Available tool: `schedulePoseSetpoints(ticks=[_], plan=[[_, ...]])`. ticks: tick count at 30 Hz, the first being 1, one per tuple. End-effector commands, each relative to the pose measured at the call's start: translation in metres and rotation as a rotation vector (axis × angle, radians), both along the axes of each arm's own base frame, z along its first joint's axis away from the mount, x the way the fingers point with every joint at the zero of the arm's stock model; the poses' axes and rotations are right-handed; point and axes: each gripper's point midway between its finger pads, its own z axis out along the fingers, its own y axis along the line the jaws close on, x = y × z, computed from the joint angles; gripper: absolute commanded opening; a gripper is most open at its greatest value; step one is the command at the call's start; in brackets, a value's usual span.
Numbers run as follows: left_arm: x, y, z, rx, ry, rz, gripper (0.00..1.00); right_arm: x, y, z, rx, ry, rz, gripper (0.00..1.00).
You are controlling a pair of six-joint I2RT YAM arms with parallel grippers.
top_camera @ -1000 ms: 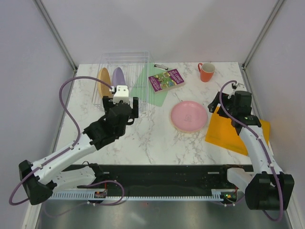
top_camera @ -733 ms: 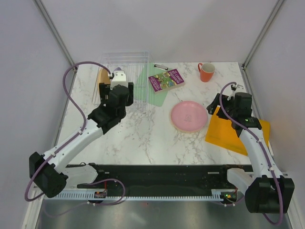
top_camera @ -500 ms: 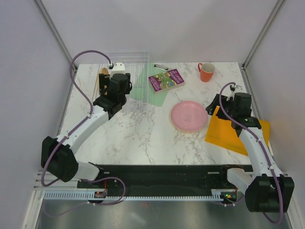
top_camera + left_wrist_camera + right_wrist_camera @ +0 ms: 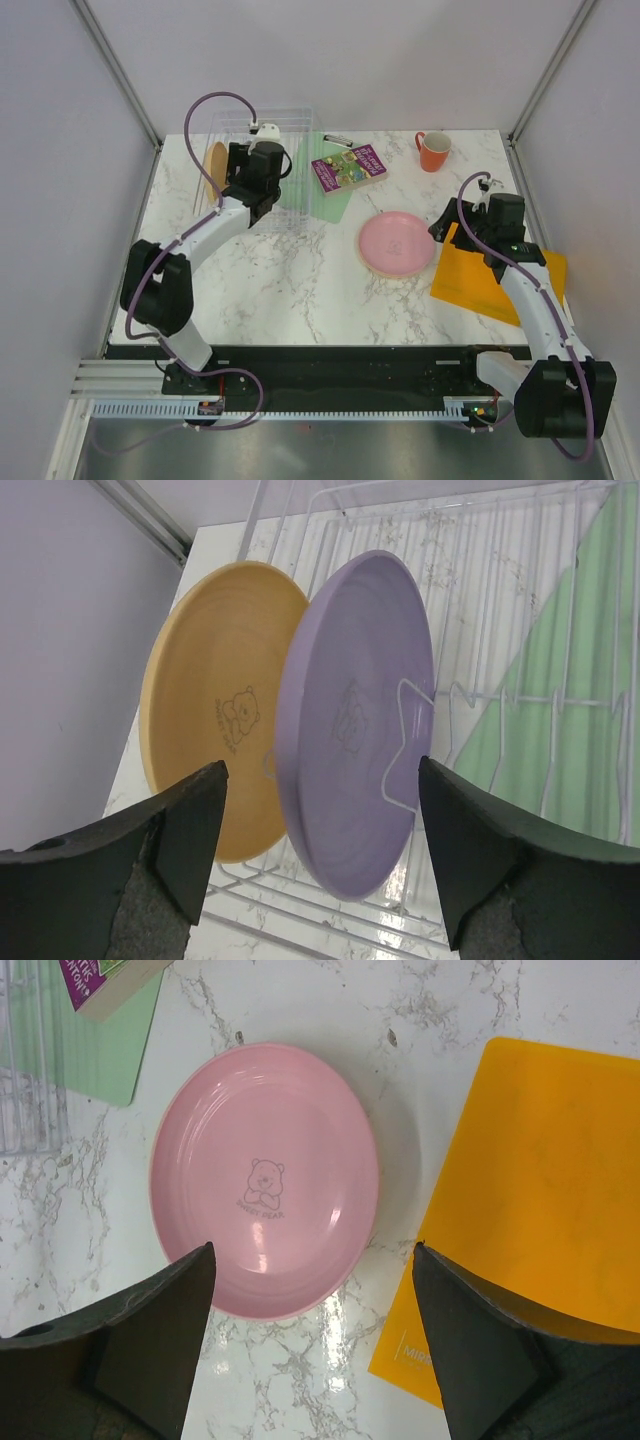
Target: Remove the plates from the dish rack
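- Left gripper (image 4: 320, 810): jaws apart, nothing clamped. It is raised at the near side of the dish rack (image 4: 298, 122).
- Straight ahead, lined up with the gap between the fingers: the lilac plate (image 4: 350, 720), on edge in the rack ribs. Can't tell whether either finger touches it.
- Just left of that, overlapping behind it: the yellow-orange plate (image 4: 215, 710), also on edge. Its lower rim is hidden by the left finger.
- A rib loop crosses the lilac plate's face on the right-finger side, and more ribs run off to the right.
- Beyond the ribs to the right: the green translucent sheet (image 4: 590, 680). Left of the yellow-orange plate: the table edge and enclosure wall (image 4: 60, 680), close by.
- Right gripper (image 4: 310, 1260): jaws apart, empty, hanging above the table.
- Below it, framed between the fingers: the pink plate (image 4: 265, 1205), flat on the marble table (image 4: 300, 290), out of the rack.
- Under the right finger: the orange sheet (image 4: 540, 1190), just beside the pink plate with a strip of marble between them.
- Ahead and left: a corner of the green sheet, with a book (image 4: 349, 166) on it.
- Orange mug (image 4: 434, 151): well ahead, near the far edge.
- Open marble lies near-side of the pink plate and between the two arms.
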Motion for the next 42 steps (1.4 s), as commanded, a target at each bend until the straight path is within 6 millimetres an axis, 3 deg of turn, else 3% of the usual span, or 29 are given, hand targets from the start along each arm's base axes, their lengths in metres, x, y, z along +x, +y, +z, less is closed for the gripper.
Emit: schedulePoseSetpoints(ticks=[1, 10, 16, 20, 23, 34, 42], plan=[[0.018, 0.006, 0.017, 0.028, -0.07, 0.044, 0.82, 0.009, 0.004, 0.01, 0.005, -0.045, 0.03, 0.87], [0.022, 0.012, 0.001, 0.07, -0.047, 0.105, 0.65, 0.011, 0.009, 0.007, 0.029, -0.039, 0.057, 0.87], [0.016, 0.016, -0.001, 0.065, -0.049, 0.127, 0.38, 0.011, 0.01, 0.007, 0.033, -0.042, 0.06, 0.86], [0.015, 0.017, 0.003, 0.067, -0.055, 0.133, 0.13, 0.01, 0.011, 0.005, 0.036, -0.036, 0.059, 0.87], [0.014, 0.019, 0.007, 0.069, -0.061, 0.143, 0.02, 0.009, 0.01, 0.004, 0.035, -0.035, 0.058, 0.87], [0.004, 0.027, 0.048, 0.136, -0.139, 0.23, 0.02, 0.009, 0.012, 0.001, 0.044, -0.023, 0.065, 0.87], [-0.007, 0.021, 0.07, 0.151, -0.172, 0.215, 0.02, 0.007, 0.012, 0.001, 0.043, -0.023, 0.066, 0.87]])
